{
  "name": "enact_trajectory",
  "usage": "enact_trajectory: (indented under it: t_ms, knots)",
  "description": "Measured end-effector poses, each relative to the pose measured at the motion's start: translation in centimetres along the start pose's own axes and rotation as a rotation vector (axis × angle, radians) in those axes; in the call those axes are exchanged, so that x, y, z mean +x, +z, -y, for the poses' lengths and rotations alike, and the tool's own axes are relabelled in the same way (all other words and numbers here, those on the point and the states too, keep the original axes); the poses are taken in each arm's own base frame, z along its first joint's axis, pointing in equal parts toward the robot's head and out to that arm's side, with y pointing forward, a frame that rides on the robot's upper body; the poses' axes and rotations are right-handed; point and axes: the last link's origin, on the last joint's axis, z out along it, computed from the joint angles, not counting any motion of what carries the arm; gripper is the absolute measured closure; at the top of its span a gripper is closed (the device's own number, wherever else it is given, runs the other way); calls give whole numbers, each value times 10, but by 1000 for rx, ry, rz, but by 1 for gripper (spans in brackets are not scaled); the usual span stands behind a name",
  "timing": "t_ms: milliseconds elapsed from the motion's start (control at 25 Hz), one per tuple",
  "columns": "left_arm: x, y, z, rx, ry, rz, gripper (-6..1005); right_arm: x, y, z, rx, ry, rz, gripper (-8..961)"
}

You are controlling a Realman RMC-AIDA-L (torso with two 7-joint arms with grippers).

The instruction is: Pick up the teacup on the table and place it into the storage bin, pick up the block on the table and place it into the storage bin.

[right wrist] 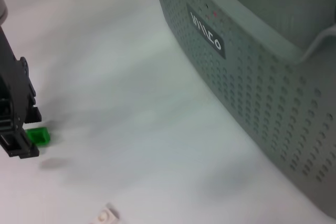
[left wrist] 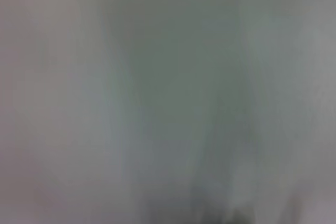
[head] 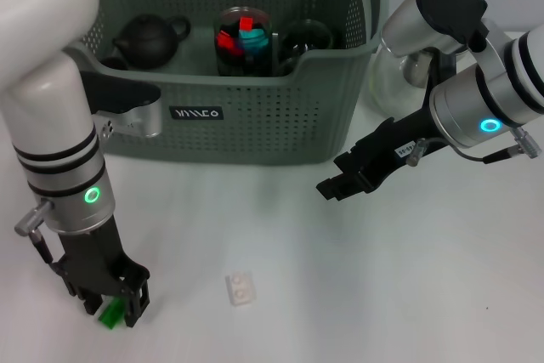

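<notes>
The bin (head: pixel 255 116) stands at the table's (head: pixel 382 295) far side and already holds a dark teapot (head: pixel 151 38), a jar (head: pixel 245 40) and other ware; whether the teacup is among them cannot be told. The right gripper (head: pixel 338 184) hovers idle before the bin's right corner, apparently keeping out of the way; its finger state is unclear. The left gripper (head: pixel 109 299) reaches down at the near left, fingers spread around the green block (head: pixel 109 315), probably for a grasp. A white block (head: pixel 240 288) lies nearby, with open table between there and the bin.
</notes>
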Motion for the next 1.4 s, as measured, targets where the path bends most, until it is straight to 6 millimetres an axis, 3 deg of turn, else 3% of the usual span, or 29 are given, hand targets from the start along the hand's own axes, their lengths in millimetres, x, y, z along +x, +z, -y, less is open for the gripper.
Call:
enact_trajectory:
  t_ms: [600,920,1120,1400]
  knots:
    - [1,3,-1,8,4,17,513,3,0,2,7,7,1,398]
    - [2,2,0,11,3,14,688,5,1,2,6,13,-1,398]
    - [2,3,0,12,4,19,887,6,1,2,5,15,-2,397]
    - [2,3,0,12,2,20,900,6,0,2,2,17,-2,397]
